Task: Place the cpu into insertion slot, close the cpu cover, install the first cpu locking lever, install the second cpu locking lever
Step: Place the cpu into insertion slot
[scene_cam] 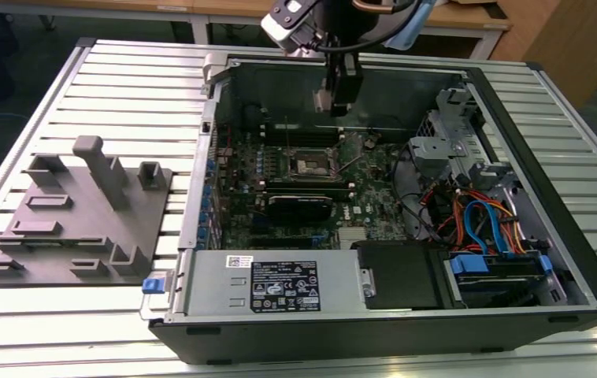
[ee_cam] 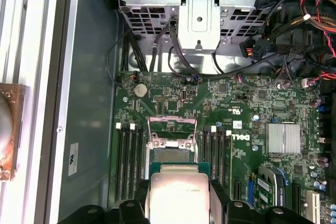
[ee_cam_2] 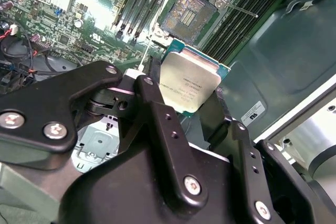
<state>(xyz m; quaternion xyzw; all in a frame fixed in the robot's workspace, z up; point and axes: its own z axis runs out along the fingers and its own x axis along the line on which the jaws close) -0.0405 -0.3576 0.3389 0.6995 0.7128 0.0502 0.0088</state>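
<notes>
My gripper (ee_cam_2: 189, 100) is shut on the cpu (ee_cam_2: 190, 83), a flat square chip with a silver-grey top, gripped on two opposite edges by the black fingers (ee_cam_2: 152, 98). The chip hangs above the motherboard, a little short of the insertion slot (ee_cam_2: 188, 17), whose dark pin field lies bare. In the first wrist view the cpu (ee_cam: 178, 195) sits just before the slot (ee_cam: 173, 156), and the cpu cover (ee_cam: 173, 142) stands swung up behind it. A thin silver locking lever (ee_cam_2: 239, 8) lies loose beside the socket. In the exterior view the gripper (scene_cam: 339, 98) hovers over the slot (scene_cam: 310, 164).
The open computer case (scene_cam: 550, 236) surrounds the board. Memory slots (ee_cam: 128, 156) flank the socket. A drive cage (ee_cam: 197, 9) and cable bundles (scene_cam: 477, 220) stand near. The power supply box (scene_cam: 277, 283) sits at the front. A grey fixture (scene_cam: 78, 213) rests on the table.
</notes>
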